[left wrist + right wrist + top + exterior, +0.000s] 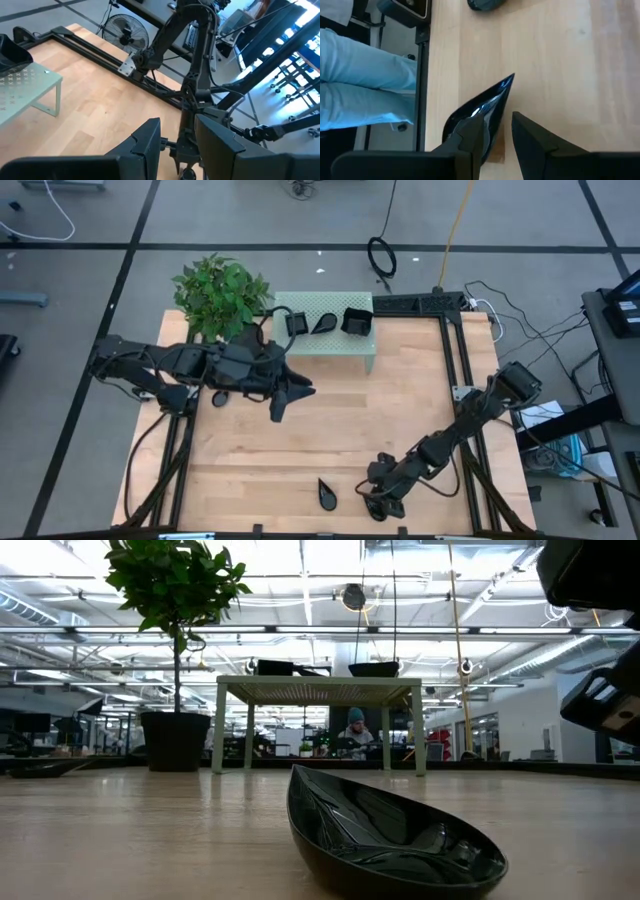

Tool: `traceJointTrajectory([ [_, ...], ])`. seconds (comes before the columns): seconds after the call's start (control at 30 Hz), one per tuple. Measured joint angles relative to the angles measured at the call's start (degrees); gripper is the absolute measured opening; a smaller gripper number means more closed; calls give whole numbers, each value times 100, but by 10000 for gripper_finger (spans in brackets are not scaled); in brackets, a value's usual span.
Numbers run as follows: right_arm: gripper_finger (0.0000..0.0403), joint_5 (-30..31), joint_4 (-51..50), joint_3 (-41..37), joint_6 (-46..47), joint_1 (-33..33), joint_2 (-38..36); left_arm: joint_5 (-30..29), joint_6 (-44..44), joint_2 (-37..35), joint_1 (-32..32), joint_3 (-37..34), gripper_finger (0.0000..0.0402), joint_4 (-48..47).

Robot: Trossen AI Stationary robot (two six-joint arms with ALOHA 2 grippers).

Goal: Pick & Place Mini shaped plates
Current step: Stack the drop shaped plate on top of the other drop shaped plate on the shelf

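1. Nearest the low camera, a glossy black teardrop dish (390, 840) is seen lying on the wooden table (400, 410), near its front edge.
2. In the right wrist view, the right gripper (495, 135) is seen just above another teardrop dish, its fingers (470, 137) parted by a narrow gap. One finger overlaps the dish's rounded end; whether the rim is actually pinched cannot be told, and the dish appears to rest on the wood.
3. From above, the right arm (450, 435) is seen reaching in from the table's right side down to the front edge, beside the first dish.
4. The left gripper (288, 392) is held over the table's middle, in front of a small pale green stand (325, 340). Its fingers (145, 145) are parted by a narrow gap and nothing is seen between them.
5. On the stand's top, three black dishes are seen: a square one (297, 322), a teardrop (323, 324) and a wavy-edged one (357, 321).
6. A further dark dish (220, 397) appears to lie partly hidden under the left arm (170, 365).
7. A potted plant (220, 292) stands at the table's back left corner.
8. Judged from this layout, three dishes are placed, and at least the two front teardrops are not yet moved.
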Motion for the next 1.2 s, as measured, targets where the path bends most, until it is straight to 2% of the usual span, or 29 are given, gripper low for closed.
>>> traceJointTrajectory([
  [0.43,86,-138,772,-2,556,338,597,-29,17,0,2,0,124,3],
  [0.53,66,-139,757,-4,446,336,587,-55,17,0,5,0,124,15],
  [0.67,13,-165,752,-7,301,334,591,-57,15,0,7,0,124,18],
  [0.83,3,-183,765,-7,300,336,595,-57,13,0,7,0,124,16],
  [1.07,1,-184,670,-13,-128,330,307,-59,4,0,7,0,124,16],
  [1.2,0,-176,127,-13,-439,290,-47,-60,2,0,9,0,124,16],
])
